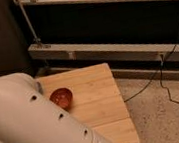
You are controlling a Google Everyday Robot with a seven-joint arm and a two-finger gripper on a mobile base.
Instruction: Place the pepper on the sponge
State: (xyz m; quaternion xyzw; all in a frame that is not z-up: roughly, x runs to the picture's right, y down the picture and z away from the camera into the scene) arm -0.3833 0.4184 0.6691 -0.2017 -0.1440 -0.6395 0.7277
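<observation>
a light wooden table (pixel 100 102) of joined planks stands on a speckled floor (pixel 163 118). a round red-orange bowl (pixel 61 97) sits upright towards its left side. the gripper is out of view.

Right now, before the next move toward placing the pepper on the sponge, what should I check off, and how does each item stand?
1. pepper in sight: not ok, none shows.
2. sponge in sight: not ok, none shows.
3. end effector in sight: not ok, it lies outside the view.
4. bowl upright on the table: ok.
5. arm leaves the table's left side visible: not ok, it covers it.
</observation>
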